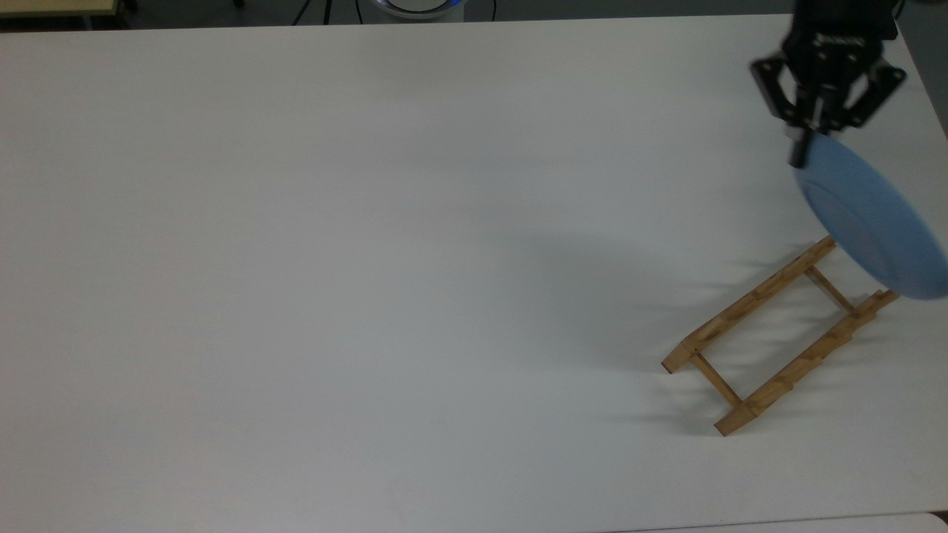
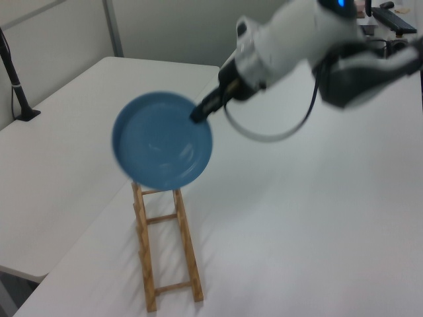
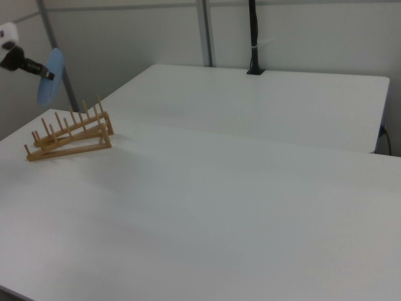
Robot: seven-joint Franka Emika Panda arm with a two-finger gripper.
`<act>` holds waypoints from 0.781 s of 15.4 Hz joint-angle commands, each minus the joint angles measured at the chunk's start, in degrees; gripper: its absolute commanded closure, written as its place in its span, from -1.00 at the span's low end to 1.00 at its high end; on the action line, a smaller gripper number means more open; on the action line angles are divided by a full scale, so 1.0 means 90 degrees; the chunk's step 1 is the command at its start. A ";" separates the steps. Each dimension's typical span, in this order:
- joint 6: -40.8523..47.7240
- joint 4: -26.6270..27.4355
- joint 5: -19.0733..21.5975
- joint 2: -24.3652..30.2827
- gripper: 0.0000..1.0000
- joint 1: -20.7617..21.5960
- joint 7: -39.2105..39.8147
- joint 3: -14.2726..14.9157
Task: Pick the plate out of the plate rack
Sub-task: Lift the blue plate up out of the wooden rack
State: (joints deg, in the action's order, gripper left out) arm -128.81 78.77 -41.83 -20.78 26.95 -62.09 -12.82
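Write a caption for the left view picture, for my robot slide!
Robot gripper lifts a blue plate by its rim, clear above the wooden plate rack on the white table.

Bright, even light washes the white table (image 1: 370, 259), with soft grey shadows falling to the top view's left of the light-brown wooden plate rack (image 1: 778, 340). Above the rack, the round light-blue plate (image 2: 162, 140) smears with motion blur, faint glare on its face.
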 commanded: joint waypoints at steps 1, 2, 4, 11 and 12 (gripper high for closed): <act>0.1105 0.0457 0.2044 0.0998 1.00 -0.0668 0.2010 -0.0138; 0.1505 0.0447 0.2601 0.1174 1.00 -0.0921 0.2577 -0.0129; 0.2374 0.0447 0.3559 0.1497 1.00 -0.1371 0.3681 -0.0119; 0.4799 0.0690 0.5174 0.1586 1.00 -0.3060 0.7296 0.0057; 0.4791 0.0856 0.5320 0.1567 1.00 -0.3304 0.7590 0.0076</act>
State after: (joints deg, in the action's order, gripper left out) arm -87.02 81.80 2.28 -6.91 2.14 -2.73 -12.63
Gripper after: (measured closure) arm 0.921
